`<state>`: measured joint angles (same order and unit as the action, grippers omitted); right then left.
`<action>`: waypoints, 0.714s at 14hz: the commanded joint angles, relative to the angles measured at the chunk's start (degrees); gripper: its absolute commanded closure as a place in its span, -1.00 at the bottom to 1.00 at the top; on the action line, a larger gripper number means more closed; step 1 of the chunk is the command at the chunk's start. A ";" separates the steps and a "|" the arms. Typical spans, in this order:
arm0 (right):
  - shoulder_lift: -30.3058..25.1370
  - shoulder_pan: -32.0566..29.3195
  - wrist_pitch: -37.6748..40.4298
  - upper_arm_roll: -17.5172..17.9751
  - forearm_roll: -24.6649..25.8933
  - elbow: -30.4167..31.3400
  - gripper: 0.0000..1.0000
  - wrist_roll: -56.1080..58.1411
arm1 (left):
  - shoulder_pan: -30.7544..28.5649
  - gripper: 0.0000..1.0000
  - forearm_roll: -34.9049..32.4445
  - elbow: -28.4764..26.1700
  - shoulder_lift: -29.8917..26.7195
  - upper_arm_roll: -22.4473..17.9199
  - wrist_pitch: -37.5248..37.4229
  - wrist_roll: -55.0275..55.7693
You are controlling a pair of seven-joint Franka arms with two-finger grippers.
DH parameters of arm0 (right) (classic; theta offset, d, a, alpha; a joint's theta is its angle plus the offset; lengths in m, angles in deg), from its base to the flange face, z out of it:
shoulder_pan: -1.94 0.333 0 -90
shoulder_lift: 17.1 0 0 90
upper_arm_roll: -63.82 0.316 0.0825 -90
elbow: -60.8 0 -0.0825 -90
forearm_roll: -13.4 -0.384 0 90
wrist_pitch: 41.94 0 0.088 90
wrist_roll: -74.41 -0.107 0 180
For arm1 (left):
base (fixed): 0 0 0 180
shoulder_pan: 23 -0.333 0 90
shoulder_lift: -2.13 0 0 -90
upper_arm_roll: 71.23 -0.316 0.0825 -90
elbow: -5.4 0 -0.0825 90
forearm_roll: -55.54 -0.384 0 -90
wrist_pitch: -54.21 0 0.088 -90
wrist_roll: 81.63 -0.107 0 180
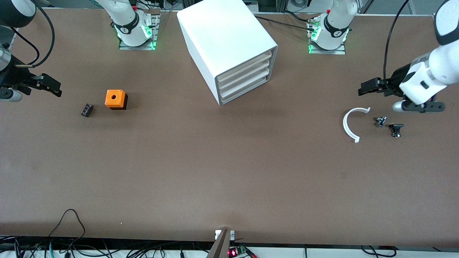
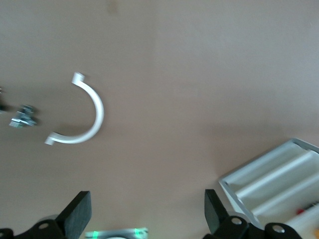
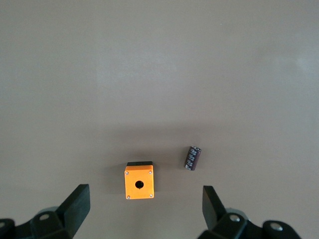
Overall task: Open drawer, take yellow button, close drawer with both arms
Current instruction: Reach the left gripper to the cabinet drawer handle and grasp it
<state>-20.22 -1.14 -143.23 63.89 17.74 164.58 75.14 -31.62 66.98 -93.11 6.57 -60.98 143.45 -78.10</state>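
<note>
White plastic drawer [image 1: 247,61], topmost in the cabinet [image 1: 222,39] near the worktop's robot-side edge, sits closed; probably light and slick, best hooked at its front lip. Both grippers, left [image 1: 365,87] and right [image 1: 53,87], hover spread at opposite ends.

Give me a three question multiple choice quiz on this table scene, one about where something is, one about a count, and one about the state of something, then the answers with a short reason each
1. Where is the orange cube?
A. toward the right arm's end of the table
B. on the cabinet
C. in a drawer

2. How many drawers does the cabinet have?
A. one
B. four
C. five

3. What state is the top drawer in?
A. pulled out
B. removed
C. closed

Answers:
1. A: it sits beside a small dark cylinder, near the open right end effector.
2. B: four stacked fronts show.
3. C: flush with the others; the open left end effector hangs away, near the white curved piece.
</note>
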 commanded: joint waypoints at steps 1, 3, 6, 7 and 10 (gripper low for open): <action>0.39 0.01 1.01 0.10 -1.17 -1.22 -1.00 0.94 | 0.18 -1.00 4.80 -0.36 6.17 0.03 -3.09 -1.60; 0.39 -0.08 1.09 0.10 -1.17 -1.22 -1.00 0.94 | 0.27 -1.00 14.26 -6.31 8.99 0.64 -3.55 -4.56; 0.39 0.01 1.01 0.10 -1.17 -1.22 -1.00 0.85 | 1.23 -1.00 27.37 -15.63 13.12 2.66 -0.67 -17.03; 0.39 0.01 0.92 0.10 -1.17 -1.13 -1.00 0.50 | 1.67 -1.00 30.89 -19.49 13.74 4.15 1.44 -19.85; 0.39 0.09 0.74 0.97 -1.17 -1.22 -1.00 0.32 | 2.29 -1.00 40.74 -27.51 14.45 11.70 6.19 -25.14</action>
<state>-20.19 -1.05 -143.23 64.02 17.71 164.56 75.15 -29.60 102.34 -115.34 22.83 -53.13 146.76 -99.71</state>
